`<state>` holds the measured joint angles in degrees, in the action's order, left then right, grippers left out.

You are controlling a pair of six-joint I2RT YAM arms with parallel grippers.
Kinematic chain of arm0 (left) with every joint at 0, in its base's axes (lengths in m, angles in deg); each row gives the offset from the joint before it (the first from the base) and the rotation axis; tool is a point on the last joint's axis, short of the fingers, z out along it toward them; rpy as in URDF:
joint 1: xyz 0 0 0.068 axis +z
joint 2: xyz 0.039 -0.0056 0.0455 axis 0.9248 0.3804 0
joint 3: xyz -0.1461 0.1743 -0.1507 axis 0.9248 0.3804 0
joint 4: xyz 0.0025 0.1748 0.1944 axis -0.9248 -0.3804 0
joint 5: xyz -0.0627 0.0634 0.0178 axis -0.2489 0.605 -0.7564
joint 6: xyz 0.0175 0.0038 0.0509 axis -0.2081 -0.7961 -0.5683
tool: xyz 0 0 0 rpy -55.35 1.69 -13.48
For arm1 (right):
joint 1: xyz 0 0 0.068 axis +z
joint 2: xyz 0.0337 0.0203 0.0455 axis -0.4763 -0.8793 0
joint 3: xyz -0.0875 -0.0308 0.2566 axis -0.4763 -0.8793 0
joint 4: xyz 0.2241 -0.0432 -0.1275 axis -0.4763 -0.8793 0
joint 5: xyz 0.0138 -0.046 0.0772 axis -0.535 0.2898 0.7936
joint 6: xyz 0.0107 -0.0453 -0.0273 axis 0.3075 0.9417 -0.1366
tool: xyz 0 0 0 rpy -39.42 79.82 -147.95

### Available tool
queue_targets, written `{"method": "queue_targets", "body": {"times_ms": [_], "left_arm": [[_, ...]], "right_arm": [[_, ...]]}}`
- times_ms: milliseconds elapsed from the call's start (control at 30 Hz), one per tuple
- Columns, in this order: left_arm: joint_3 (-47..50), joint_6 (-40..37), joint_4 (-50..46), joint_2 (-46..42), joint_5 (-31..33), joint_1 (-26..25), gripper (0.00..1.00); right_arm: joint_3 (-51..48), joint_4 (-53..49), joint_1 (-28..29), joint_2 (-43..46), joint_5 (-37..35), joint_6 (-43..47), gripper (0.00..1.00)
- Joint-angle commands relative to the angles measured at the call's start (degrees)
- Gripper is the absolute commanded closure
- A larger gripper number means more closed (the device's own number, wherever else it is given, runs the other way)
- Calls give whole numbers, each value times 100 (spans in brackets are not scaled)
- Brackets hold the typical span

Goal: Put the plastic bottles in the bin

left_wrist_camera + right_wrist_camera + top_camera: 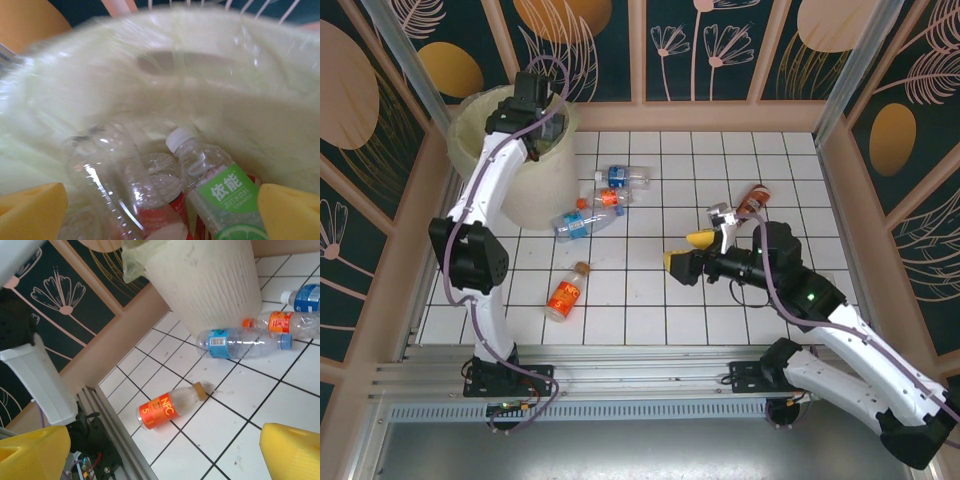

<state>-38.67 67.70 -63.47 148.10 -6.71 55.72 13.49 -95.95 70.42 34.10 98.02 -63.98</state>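
Tiled white tabletop (650, 322), walled on three sides by floral panels. Item one, the bin (538, 190): large, round, cream-white, ribbed wall, pale-yellow bag liner, standing upright at the far left corner. The left claw (160, 212) hangs over the bin's mouth, its yellow fingers spread wide and grasping nothing. Inside the liner beneath it lie a green-label bottle (226, 196) with a white cap and, just beside it, a clear red-label bottle (115, 185); a further crumpled clear bottle is partly hidden between the two. Loose on the tabletop are five bottles, all lying on their sides. A white-capped blue-label bottle (625, 177), an orange-label bottle (607, 198) and a blue-capped clear bottle (578, 223) are grouped near the bin's right side, the last of them closest to its wall. An orange NFC bottle (565, 294) lies alone nearer the front edge, well apart from that group. A dark-orange bottle (752, 200) lies towards the right, near the right arm's wrist. The right claw (160, 450) is held high over the middle tiles, facing left towards the bin — fingers wide apart, empty, touching no bottle.
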Motion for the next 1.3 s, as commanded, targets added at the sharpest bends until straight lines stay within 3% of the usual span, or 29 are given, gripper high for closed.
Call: {"method": "queue_targets", "body": {"times_ms": [0, 167, 433, 567, 933, 1067, 1267], "left_arm": [[-148, 526, 36, -715, 6, 41, 1], [496, 983, 249, -1561, -776, 41, 1], [3462, 1703, 1603, -3725, -3595, 43, 1], [4622, 2165, 1702, -4433, -4208, 32, 1], [7214, 3130, 990, -5707, -3522, -215, 1], [7668, 3417, 864, -5784, -3180, -533, 1], [8144, 3668, 801, -5374, -2878, -1031, 1]], "right_arm": [[-119, 400, 27, -82, -45, -180, 2], [-301, 772, 243, -214, -569, -608, 1], [-695, 1452, 997, -916, -1951, -1720, 1], [-680, 1720, 1350, -1497, -2161, -1846, 1], [-423, 1681, 1454, -1820, -1588, -1066, 1], [-408, 1545, 1451, -1643, -900, -489, 1], [-240, 921, 1446, -1179, -490, 324, 1]]}}
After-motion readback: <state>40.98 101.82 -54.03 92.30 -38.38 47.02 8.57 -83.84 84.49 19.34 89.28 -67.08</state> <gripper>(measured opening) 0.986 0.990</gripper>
